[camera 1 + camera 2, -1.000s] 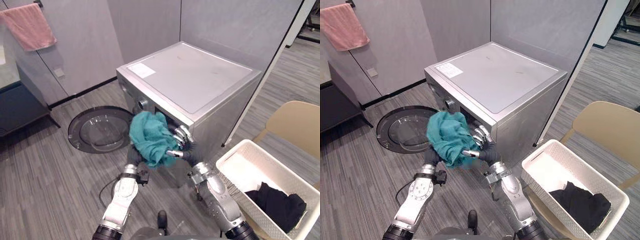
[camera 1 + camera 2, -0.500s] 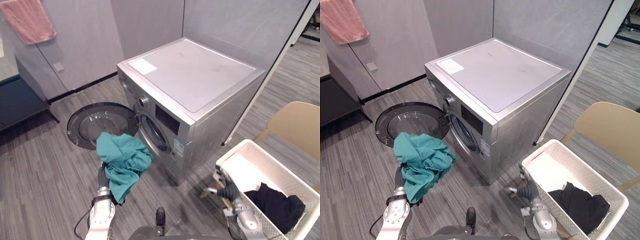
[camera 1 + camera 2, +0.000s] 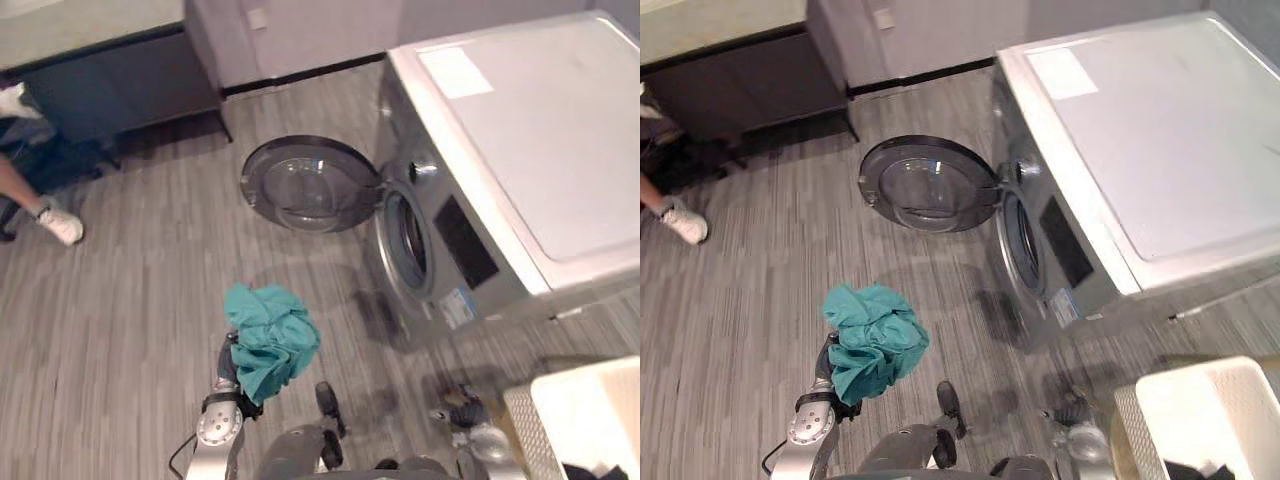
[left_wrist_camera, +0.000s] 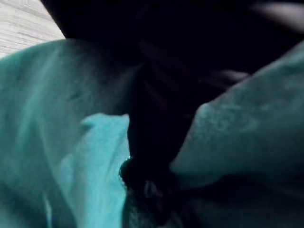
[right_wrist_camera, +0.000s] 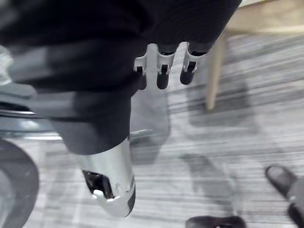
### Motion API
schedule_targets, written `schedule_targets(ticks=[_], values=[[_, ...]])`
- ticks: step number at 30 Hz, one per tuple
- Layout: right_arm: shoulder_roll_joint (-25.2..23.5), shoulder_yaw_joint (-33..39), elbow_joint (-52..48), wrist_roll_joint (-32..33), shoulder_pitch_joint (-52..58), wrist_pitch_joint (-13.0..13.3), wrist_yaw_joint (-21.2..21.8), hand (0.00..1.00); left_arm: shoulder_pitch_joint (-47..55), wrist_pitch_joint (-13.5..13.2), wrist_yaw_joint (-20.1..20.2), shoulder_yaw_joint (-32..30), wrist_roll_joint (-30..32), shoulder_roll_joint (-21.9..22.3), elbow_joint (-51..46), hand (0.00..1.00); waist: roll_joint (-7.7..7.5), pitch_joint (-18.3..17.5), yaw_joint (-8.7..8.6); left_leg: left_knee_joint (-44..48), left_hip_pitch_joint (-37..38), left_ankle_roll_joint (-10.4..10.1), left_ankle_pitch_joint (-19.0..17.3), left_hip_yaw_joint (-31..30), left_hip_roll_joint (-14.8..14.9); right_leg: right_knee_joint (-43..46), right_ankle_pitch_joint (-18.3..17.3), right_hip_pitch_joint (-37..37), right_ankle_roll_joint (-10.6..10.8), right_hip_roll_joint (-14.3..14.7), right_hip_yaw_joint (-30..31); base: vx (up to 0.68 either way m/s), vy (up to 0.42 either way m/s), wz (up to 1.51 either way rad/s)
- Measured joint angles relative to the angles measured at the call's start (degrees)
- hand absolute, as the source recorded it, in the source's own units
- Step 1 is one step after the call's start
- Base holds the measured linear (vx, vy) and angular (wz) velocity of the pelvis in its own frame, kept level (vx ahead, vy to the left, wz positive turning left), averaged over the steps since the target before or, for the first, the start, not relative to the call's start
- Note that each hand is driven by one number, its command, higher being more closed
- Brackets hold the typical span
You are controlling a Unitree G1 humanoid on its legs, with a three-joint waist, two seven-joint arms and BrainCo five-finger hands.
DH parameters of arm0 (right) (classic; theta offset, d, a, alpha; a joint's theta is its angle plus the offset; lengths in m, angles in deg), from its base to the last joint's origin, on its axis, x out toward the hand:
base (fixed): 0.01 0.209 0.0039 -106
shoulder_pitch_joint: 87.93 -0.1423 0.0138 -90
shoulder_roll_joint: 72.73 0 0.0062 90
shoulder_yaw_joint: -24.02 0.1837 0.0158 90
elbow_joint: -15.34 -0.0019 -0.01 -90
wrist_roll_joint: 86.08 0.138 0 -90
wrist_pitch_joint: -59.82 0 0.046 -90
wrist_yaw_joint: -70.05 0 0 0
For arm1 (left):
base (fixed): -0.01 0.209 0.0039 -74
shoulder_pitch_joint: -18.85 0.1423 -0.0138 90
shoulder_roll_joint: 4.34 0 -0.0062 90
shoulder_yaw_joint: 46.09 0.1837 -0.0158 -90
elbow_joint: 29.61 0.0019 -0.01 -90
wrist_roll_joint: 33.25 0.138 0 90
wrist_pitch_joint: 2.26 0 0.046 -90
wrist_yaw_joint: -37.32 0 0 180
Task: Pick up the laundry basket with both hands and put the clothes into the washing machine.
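Near left of the washing machine (image 3: 520, 150) — teal cloth (image 3: 270, 340) draped over left hand (image 3: 227, 358), grip hidden, cannot tell — open drum (image 3: 405, 240) lies far-right.

The washer (image 3: 540, 150) looks like smooth, satin grey metal, with a white paper-like label (image 3: 455, 72) on its top. Its door (image 3: 310, 185) has a dark glossy ring round clear glass. The cloth (image 3: 270, 340) is soft, matt teal fabric, crumpled into folds. The floor (image 3: 130, 320) is matt grey with a fine streaked grain. The basket (image 3: 1195, 372) is white perforated plastic. The right hand (image 5: 109, 71) has a dark ribbed cover, and its fingers (image 5: 163, 71) are shiny metal with dark tips.
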Motion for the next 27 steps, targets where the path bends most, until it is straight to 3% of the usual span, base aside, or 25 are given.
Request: schedule_targets(ticks=[2, 3, 4, 5, 6, 8, 11, 13, 14, 15, 16, 18, 19, 21, 23, 24, 25, 27], values=[[0.70, -0.43, -0.14, 0.00, -1.08, -0.35, 0.07, 0.00, 1.51, 0.44, 0.32, 0.69, 0.00, 1.08, 0.87, 1.00, 0.35, 0.19, 0.64, 4.19, 0.34, -1.19, -5.33, 0.07, -0.09, 10.96, -1.33, -1.79, -2.20, -4.27, 1.68, 0.09, 0.061, -0.02], [1.14, -0.55, -0.87, 0.07, -0.59, -0.67, 0.06, 0.00, 3.07, 0.74, 1.09, 1.85, 0.04, 1.28, 0.89, 1.00, 0.54, 0.54, 0.56, 4.71, 1.65, -0.86, -6.46, 0.05, -0.12, 20.80, 0.60, -5.38, -9.59, -6.67, 6.15, 0.15, 0.127, -0.09], [1.42, -1.19, -1.18, 0.09, -0.16, -0.79, 0.03, 0.00, 3.63, 0.95, 1.31, 2.43, 0.05, 1.24, 0.91, 1.00, 0.93, 0.56, -0.05, 4.61, 2.41, -0.60, -6.86, -0.42, -0.03, 25.40, 3.00, -7.90, -13.44, -6.91, 10.00, 0.22, 0.149, 0.18], [1.33, -1.82, -1.64, 0.25, 0.21, -0.82, 0.08, 0.00, 3.62, 1.15, 1.30, 2.70, 0.10, 0.75, 0.93, 1.00, 1.58, 0.75, -1.18, 4.17, 3.90, -0.75, -7.33, -2.23, 0.23, 30.96, 1.47, -12.30, -9.90, -4.78, 17.71, 0.24, 0.100, 0.45], [1.06, -2.73, -2.42, 0.52, 1.02, -0.89, 0.10, 0.00, 2.50, 1.17, 1.16, 2.70, 0.10, 0.25, 0.94, 1.00, 0.97, 1.58, -2.12, 3.13, 5.29, -0.75, -7.35, -3.77, 0.31, 31.51, -1.31, -15.42, -7.68, -1.68, 21.09, 0.19, 0.039, 0.53], [0.61, -3.26, -2.71, 0.71, 1.28, -0.98, 0.06, 0.00, 1.26, 1.18, 1.10, 2.82, 0.09, -0.04, 1.05, 1.00, 0.08, 2.42, -2.64, 2.15, 7.03, -1.18, -7.61, -4.65, 0.15, 28.38, -2.16, -19.86, -7.37, 1.04, 22.42, 0.19, -0.002, 0.36], [0.51, -4.38, -3.68, 1.16, 2.31, -0.91, 0.13, 0.00, -0.84, 1.18, 1.11, 3.80, 0.10, -0.01, 1.61, 1.00, 0.28, 2.85, -4.13, 2.43, 9.16, -2.98, -9.22, -7.71, 0.03, 17.59, -0.70, -24.78, -5.69, 4.60, 22.40, 0.26, -0.039, 0.51], [0.60, -4.90, -5.29, 1.19, 3.51, -0.82, 0.16, 0.00, -2.03, 1.18, 1.14, 4.79, 0.13, 0.03, 2.53, 1.00, -0.15, 2.71, -4.25, 5.47, 9.88, -3.94, -11.00, -9.13, -0.14, 11.81, 2.29, -24.91, -7.29, 5.48, 22.90, 0.35, -0.104, 0.73], [0.32, -5.10, -5.52, 1.21, 4.70, -0.42, 0.25, 0.00, -2.01, 1.07, 1.15, 4.97, 0.23, -0.04, 2.53, 1.00, -0.69, 2.40, -4.39, 8.69, 9.83, -4.90, -13.57, -10.35, -0.21, 8.23, 5.99, -23.65, -7.62, 5.43, 22.42, 0.41, -0.171, 0.76], [0.37, -5.43, -5.67, 1.36, 5.36, -0.23, 0.39, 0.00, -1.95, 1.08, 1.13, 5.53, 0.29, 0.18, 2.77, 1.00, -0.74, 2.11, -4.54, 11.97, 10.02, -6.88, -16.38, -10.92, 0.44, 7.18, 8.82, -22.26, -9.66, 5.83, 22.38, 0.56, -0.243, 0.66], [0.55, -5.44, -5.98, 1.30, 5.40, -0.23, 0.36, 0.00, -1.54, 1.14, 1.10, 5.72, 0.28, 0.49, 2.75, 1.00, 0.30, 1.69, -4.17, 14.37, 9.94, -7.91, -17.15, -10.83, 1.69, 6.61, 7.86, -21.13, -9.12, 6.74, 21.90, 0.59, -0.266, 0.30], [0.29, -6.46, -8.40, 1.35, 5.36, -0.04, 0.37, 0.00, 0.22, 1.15, 1.31, 6.10, 0.27, 0.68, 1.55, 1.00, 1.45, 1.92, -3.36, 33.50, 3.34, -9.21, -16.63, -8.86, 7.45, 2.69, 7.46, -16.77, -10.54, 10.24, 21.90, 0.52, -0.234, -0.26], [0.08, -7.23, -10.09, 1.54, 5.73, 0.08, 0.36, 0.00, 1.48, 1.15, 1.46, 6.04, 0.26, 1.41, 1.08, 1.00, 1.89, 1.99, -2.50, 45.21, -0.44, -9.47, -16.95, -7.83, 11.85, 1.30, 7.07, -13.67, -11.22, 12.35, 22.88, 0.46, -0.171, -0.64], [-0.58, -7.36, -11.44, 1.89, 6.20, 0.15, 0.24, 0.00, 1.95, 1.19, 1.96, 6.47, 0.24, 2.65, 0.81, 1.00, 1.53, 2.11, -1.14, 50.59, -2.28, -9.26, -17.06, -7.71, 14.94, 0.02, 6.15, -10.01, -12.13, 13.65, 25.82, 0.35, -0.102, -0.78], [-0.76, -7.23, -11.01, 1.88, 6.10, 0.02, 0.19, 0.00, 0.66, 1.14, 2.42, 7.30, 0.24, 3.69, 0.72, 1.00, 0.92, 2.27, -0.15, 47.40, -5.00, -9.19, -17.10, -9.10, 15.04, -1.62, 6.08, -8.00, -12.15, 13.53, 29.40, 0.35, -0.027, -0.92], [-1.19, -7.28, -10.49, 1.89, 5.90, -0.09, 0.10, 0.00, 0.21, 1.14, 2.38, 7.28, 0.23, 3.94, 0.73, 1.00, 0.58, 2.50, -0.22, 40.93, -6.35, -9.19, -17.10, -12.19, 14.15, -2.74, 6.11, -7.04, -12.12, 13.51, 31.89, 0.37, 0.035, -0.86], [-1.22, -7.29, -10.33, 1.89, 5.84, -0.09, 0.10, 0.00, 0.20, 1.14, 2.39, 7.28, 0.23, 3.93, 0.73, 1.00, 0.58, 2.50, -0.26, 40.08, -6.39, -9.19, -17.10, -12.62, 13.87, -2.79, 6.11, -6.95, -12.12, 13.50, 32.17, 0.33, 0.117, -0.91], [-1.44, -6.95, -6.77, 1.85, 4.42, -0.15, -0.06, 0.00, -1.20, 1.13, 2.15, 7.26, 0.25, 3.89, 0.98, 1.00, 0.47, 2.56, -0.24, 25.67, -5.82, -9.83, -16.62, -23.15, 10.61, -2.82, 6.24, -5.82, -11.26, 13.27, 35.61, 0.24, 0.170, -0.87]])
